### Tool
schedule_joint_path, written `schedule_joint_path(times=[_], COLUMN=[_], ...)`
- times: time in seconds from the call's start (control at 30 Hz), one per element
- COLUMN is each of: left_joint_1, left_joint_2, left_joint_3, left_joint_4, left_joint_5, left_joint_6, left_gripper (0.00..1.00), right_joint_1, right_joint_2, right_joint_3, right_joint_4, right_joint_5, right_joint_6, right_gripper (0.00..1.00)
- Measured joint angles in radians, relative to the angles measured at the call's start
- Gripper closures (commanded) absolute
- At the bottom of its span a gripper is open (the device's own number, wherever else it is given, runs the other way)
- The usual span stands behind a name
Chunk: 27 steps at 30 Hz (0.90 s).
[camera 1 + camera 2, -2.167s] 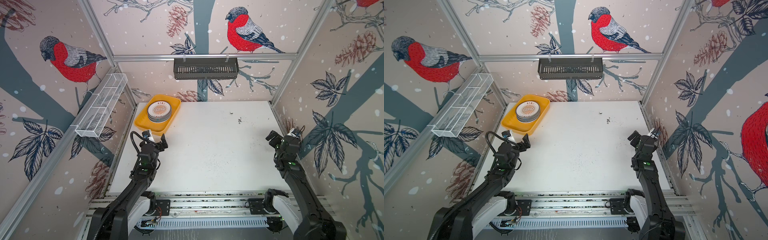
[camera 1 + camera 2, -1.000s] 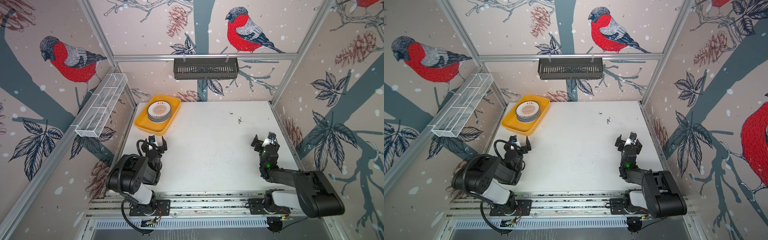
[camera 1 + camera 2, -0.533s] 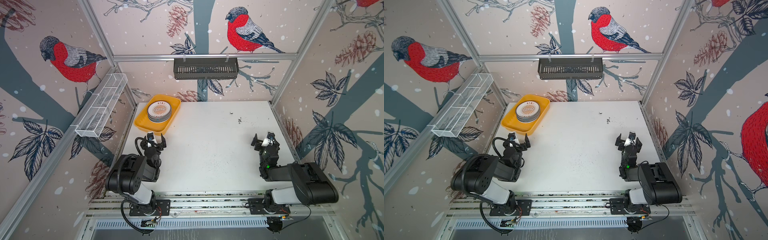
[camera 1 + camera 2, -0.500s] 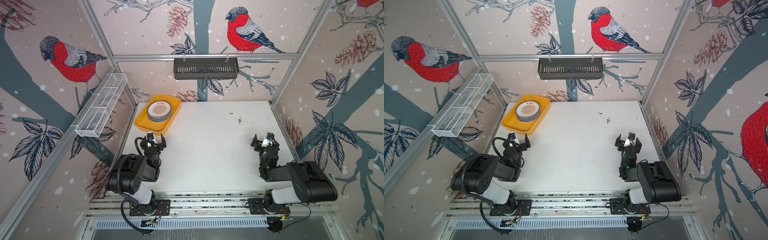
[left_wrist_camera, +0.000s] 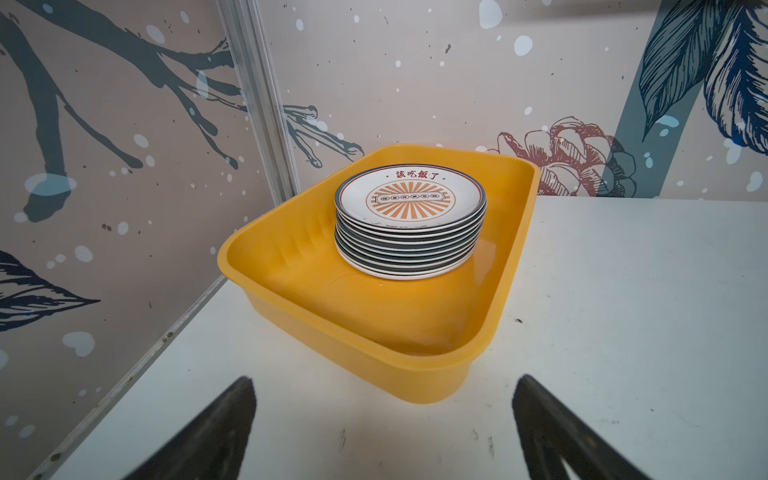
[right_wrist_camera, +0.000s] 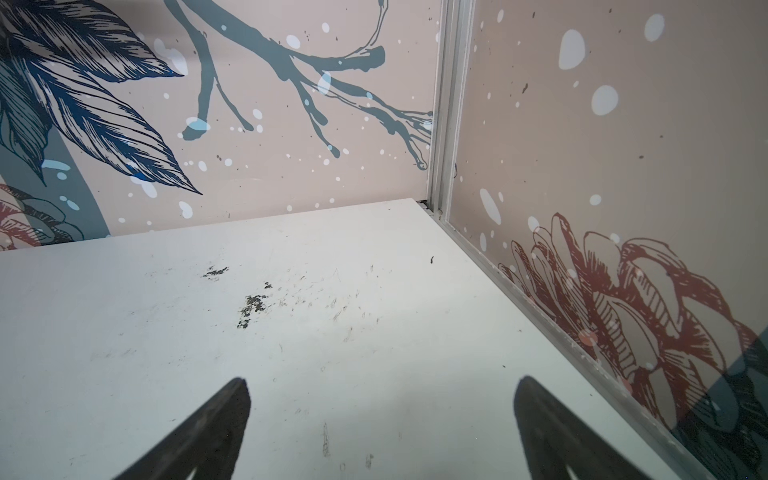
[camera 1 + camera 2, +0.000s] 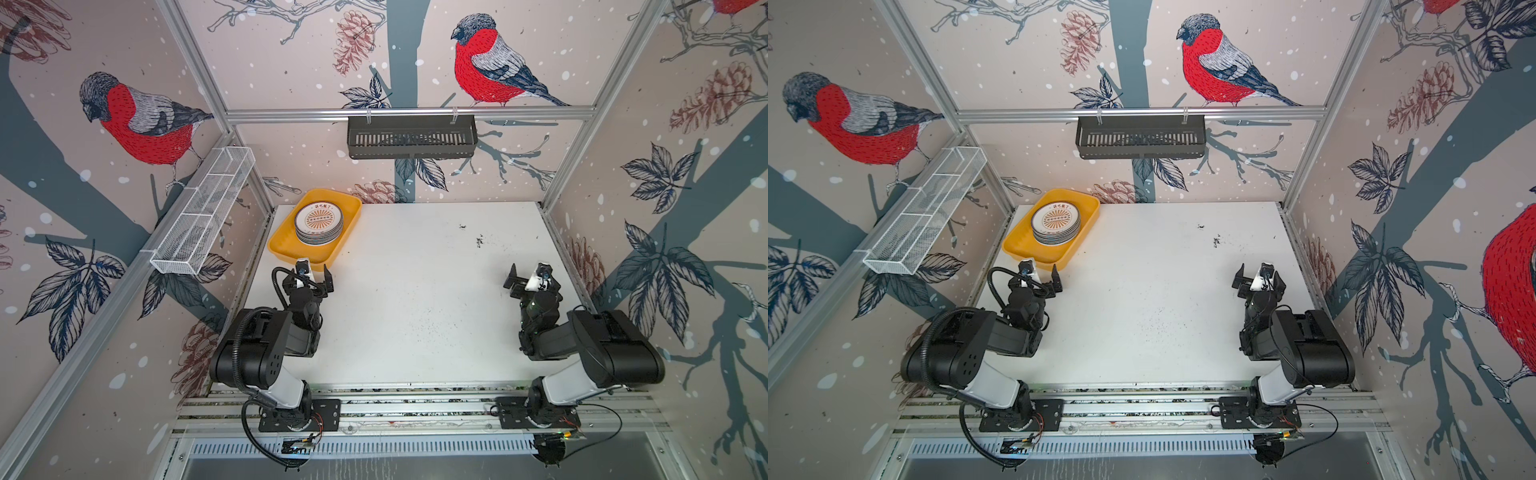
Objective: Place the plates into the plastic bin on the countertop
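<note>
Just beyond left pincer (image 5: pixel 385 384), spread and empty, plates (image 5: pixel 409 224) stacked in plastic bin (image 5: pixel 291 266), right pincer (image 6: pixel 383 384) spread, well apart

The topmost round white sunburst plate (image 5: pixel 410 202) bears red characters: 該吃飯了. Lettering on its centre banner (image 5: pixel 410 195) is illegible.

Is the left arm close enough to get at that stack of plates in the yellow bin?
Probably yes. The left gripper is open and sits just in front of the plastic bin. Only the bin's low near wall lies between it and the plates; nothing else blocks the way.
</note>
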Motion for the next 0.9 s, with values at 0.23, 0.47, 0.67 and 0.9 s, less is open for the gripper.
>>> schedule_joint_path(times=[0.23,0.47,0.67,0.9], left_joint_1=[0.012,0.015,0.026,0.029], left_joint_2=[0.0,0.0,0.0,0.0], left_joint_3=[0.011,0.012,0.018,0.018], left_joint_4=[-0.029,-0.033,-0.038,-0.04], left_joint_5=[0.017,0.018,0.028,0.044], left_joint_6=[-0.009,-0.013,-0.017,-0.018], left_gripper=[0.04,0.04,0.04,0.04], right_joint_1=[-0.019,-0.041,-0.051,-0.061], right_joint_2=[0.0,0.0,0.0,0.0], right_joint_3=[0.036,0.038,0.04,0.039], right_joint_4=[-0.068,-0.097,-0.103,-0.103], right_joint_5=[-0.061,-0.121,-0.147,-0.176], right_joint_6=[0.001,0.02,0.023,0.027], right_gripper=[0.01,0.0,0.01,0.01])
